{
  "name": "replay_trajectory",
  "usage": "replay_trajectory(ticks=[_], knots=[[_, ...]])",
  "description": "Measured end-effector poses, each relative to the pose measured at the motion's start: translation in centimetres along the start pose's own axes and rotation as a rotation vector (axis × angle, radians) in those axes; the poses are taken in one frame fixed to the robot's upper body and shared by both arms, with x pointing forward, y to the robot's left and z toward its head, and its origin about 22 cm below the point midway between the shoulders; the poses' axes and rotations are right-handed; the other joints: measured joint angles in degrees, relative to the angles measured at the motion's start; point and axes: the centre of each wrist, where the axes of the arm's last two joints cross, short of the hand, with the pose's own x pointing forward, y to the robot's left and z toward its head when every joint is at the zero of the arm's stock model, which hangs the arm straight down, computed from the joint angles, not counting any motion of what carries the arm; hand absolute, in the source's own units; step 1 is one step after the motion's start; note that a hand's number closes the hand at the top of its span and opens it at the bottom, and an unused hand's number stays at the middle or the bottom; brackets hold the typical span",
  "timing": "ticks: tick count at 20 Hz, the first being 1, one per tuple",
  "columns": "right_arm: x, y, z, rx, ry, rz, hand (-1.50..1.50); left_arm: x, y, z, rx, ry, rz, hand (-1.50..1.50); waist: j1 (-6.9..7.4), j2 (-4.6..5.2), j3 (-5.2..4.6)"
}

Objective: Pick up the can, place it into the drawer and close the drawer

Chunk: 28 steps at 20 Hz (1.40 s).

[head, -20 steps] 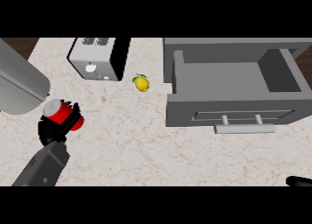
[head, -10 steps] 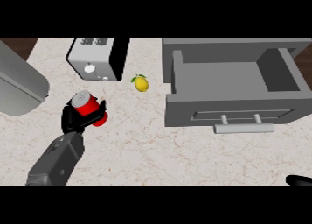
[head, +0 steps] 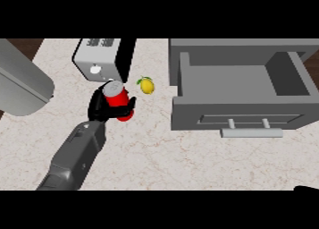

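A red can (head: pixel 118 99) with a grey top is held above the counter, tilted, with my left hand (head: pixel 101 107) curled round it. It hangs left of the open grey drawer (head: pixel 188 107), whose bare inside (head: pixel 234 80) faces up and whose handle (head: pixel 251 132) points toward me. Only a dark sliver of my right hand (head: pixel 311 188) shows at the lower right corner.
A silver toaster (head: pixel 99 60) stands at the back, just behind the can. A yellow lemon (head: pixel 146 85) lies between the can and the drawer. A large grey rounded object (head: pixel 13 80) fills the left edge. The marble counter (head: pixel 188 156) spreads out in front.
My left hand has carried the can up and to the right, from near the left edge toward the lemon and the drawer. The right hand has stayed put.
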Motion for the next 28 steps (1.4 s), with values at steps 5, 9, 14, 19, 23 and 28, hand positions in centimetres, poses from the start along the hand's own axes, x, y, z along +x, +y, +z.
replay_trajectory(ticks=[5,9,14,19,23,28], knots=[[-0.1,-0.4,-0.4,-0.012,0.002,0.011,-1.5,4.0,-3.0,-2.8,-0.079,-0.035,-0.034,1.5,0.64,-0.2,0.04],[0.4,-0.2,-0.3,-0.011,0.0,0.019,-1.5,8.0,-6.3,-4.6,-0.122,-0.047,-0.049,1.5,0.69,-0.28,0.04],[0.7,-0.3,-1.1,-0.013,0.0,0.012,-1.5,12.9,-9.7,-5.6,-0.165,-0.06,-0.048,1.5,0.61,-0.23,0.02],[0.5,-0.4,-1.0,-0.014,-0.004,0.012,-1.5,17.5,-13.2,-6.1,-0.177,-0.077,-0.066,1.5,0.13,-0.07,0.02],[0.7,-0.2,-1.0,-0.014,-0.009,0.01,-1.5,21.2,-15.7,-6.3,-0.189,-0.081,-0.085,1.5,-0.03,-0.02,0.01],[0.7,0.0,-1.1,-0.012,-0.014,0.004,-1.5,24.9,-18.8,-7.1,-0.193,-0.077,-0.117,1.5,-0.68,0.18,0.03]])
